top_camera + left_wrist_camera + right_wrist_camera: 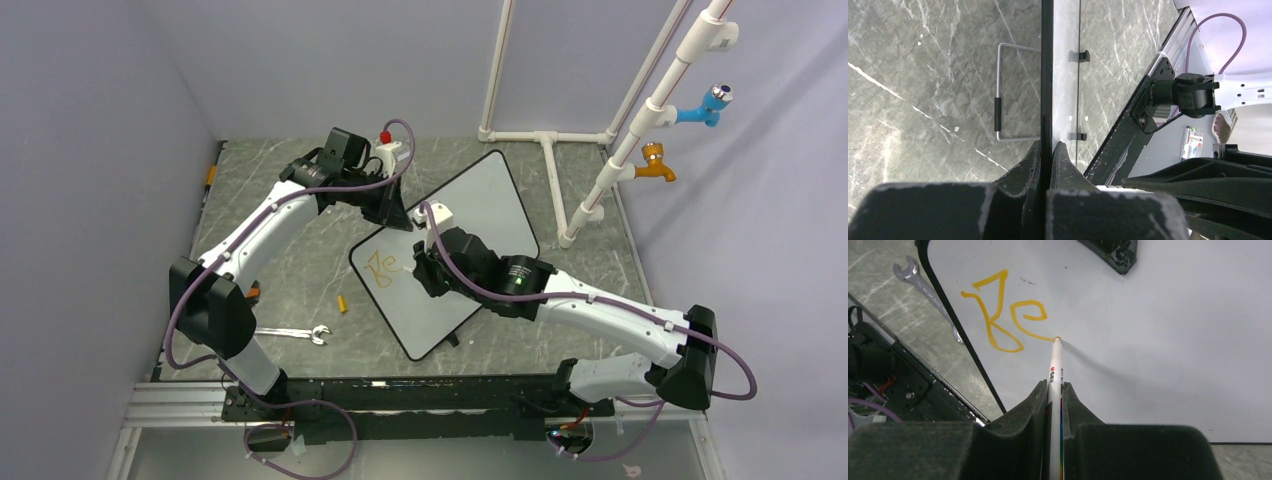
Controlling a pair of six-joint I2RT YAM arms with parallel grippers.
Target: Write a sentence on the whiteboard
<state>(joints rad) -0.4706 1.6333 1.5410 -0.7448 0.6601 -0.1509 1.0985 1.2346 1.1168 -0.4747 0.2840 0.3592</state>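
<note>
The whiteboard (480, 210) lies tilted across the table's middle. Orange lettering (383, 268) near its left corner reads "Be" in the right wrist view (1003, 315). My right gripper (1054, 386) is shut on a white marker (1055, 365) whose orange tip touches the board at the end of the "e". It shows over the board in the top view (432, 262). My left gripper (1047, 150) is shut on the whiteboard's black edge (1046, 75), seen edge-on. In the top view it (392, 212) grips the board's far left edge.
A silver wrench (295, 334) and a small yellow cap (342, 303) lie on the table left of the board. A white pipe frame (560, 150) with blue and orange taps stands at the back right. A wire handle (1003, 95) shows beside the board.
</note>
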